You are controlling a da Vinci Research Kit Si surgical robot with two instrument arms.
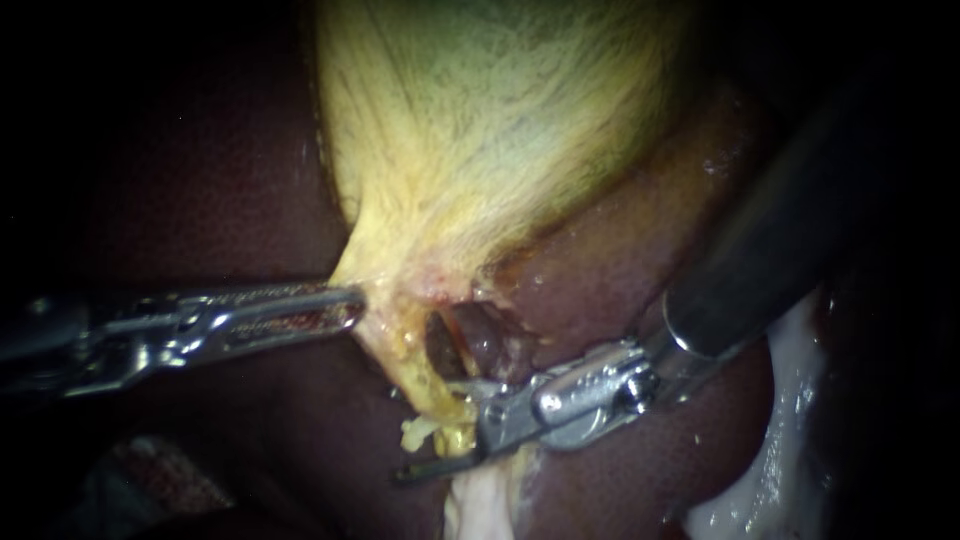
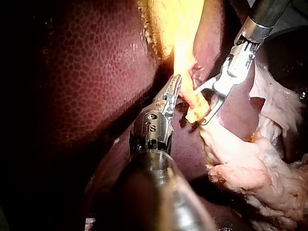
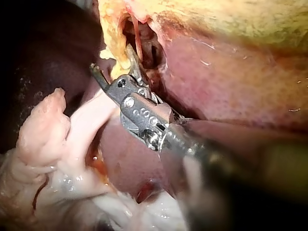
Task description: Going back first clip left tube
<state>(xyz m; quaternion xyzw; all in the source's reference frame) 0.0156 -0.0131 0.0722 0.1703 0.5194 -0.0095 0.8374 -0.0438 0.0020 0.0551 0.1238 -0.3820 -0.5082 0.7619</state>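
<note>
The yellow-green gallbladder (image 1: pixel 500 120) narrows downward to a yellow strand, the left tube (image 1: pixel 415 365), with a dark window and a reddish right tube (image 1: pixel 478 335) beside it. My left instrument (image 1: pixel 352 303) comes in level from the left, its jaws shut on the gallbladder's neck edge; the left wrist view shows the same grip (image 2: pixel 175 86). My right instrument (image 1: pixel 432 430) comes from the upper right with its jaws open astride the left tube's lower end, as seen in both wrist views (image 2: pixel 202 107) (image 3: pixel 113 60). I see no clip on the tube.
Dark red liver (image 1: pixel 200 180) surrounds the gallbladder on both sides. Pale whitish fatty tissue (image 1: pixel 780 440) lies under the right instrument's shaft and spreads beside its jaws (image 3: pixel 48 125).
</note>
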